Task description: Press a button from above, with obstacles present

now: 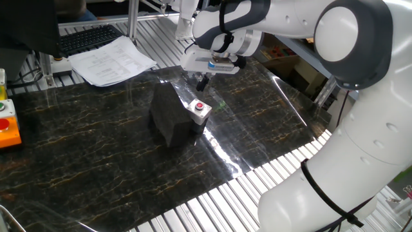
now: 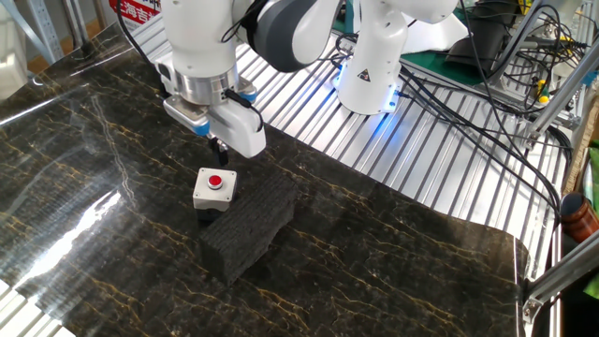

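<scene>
The small red button sits on its pale grey square box, touching the side of the matte black block. In the other fixed view the button and box stand beside the block. My gripper hangs above and a little beyond the button, clear of it; in the other fixed view the gripper is just above the box's far edge. The dark fingertips look pressed together.
A larger red button on an orange housing stands at the left edge. Papers and a keyboard lie beyond the dark marble mat. A white robot base and cables stand at the back.
</scene>
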`<state>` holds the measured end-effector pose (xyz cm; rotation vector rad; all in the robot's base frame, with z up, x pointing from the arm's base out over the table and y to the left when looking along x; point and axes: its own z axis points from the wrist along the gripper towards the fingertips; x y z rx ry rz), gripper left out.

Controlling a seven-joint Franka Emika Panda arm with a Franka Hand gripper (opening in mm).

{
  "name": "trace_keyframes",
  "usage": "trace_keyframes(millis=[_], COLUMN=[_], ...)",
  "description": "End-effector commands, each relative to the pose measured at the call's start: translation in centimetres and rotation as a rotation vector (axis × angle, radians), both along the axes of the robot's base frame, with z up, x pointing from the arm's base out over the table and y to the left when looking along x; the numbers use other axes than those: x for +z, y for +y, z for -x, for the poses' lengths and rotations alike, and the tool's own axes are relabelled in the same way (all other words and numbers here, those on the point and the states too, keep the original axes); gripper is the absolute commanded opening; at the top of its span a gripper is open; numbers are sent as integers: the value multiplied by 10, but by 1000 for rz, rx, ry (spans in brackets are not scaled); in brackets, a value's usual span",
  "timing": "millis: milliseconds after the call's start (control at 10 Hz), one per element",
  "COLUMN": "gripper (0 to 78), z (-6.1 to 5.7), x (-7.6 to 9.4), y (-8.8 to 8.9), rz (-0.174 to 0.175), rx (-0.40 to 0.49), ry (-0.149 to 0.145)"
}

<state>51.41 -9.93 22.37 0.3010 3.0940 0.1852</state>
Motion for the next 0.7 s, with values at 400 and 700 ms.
trace_keyframes(millis=[400, 700], gripper=[0, 0], z=[0, 0], x=[0, 0], y=[-3, -3], rz=[17, 15], rx=[-105, -113], ry=[30, 21])
